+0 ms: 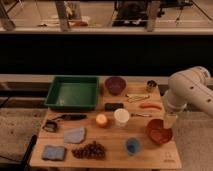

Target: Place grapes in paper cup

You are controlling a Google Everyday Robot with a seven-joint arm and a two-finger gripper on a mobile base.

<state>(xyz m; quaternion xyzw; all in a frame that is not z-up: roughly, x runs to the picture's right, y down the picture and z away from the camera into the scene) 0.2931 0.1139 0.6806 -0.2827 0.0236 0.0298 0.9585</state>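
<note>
The grapes [90,150], a dark reddish-purple lumpy bunch, lie near the table's front edge, left of centre. The paper cup [121,117], white with a pale round rim, stands upright mid-table, up and to the right of the grapes. My gripper [170,120] hangs at the end of the white arm [187,90] on the right side. It is above the far rim of a red-orange bowl [159,132], to the right of the paper cup and far from the grapes. Nothing shows in it.
A green tray [72,92] sits back left and a dark purple bowl [115,85] back centre. An orange fruit [102,120] is beside the paper cup, a blue cup [132,145] in front of it. A grey sponge [75,135] and a blue sponge [53,152] lie left of the grapes.
</note>
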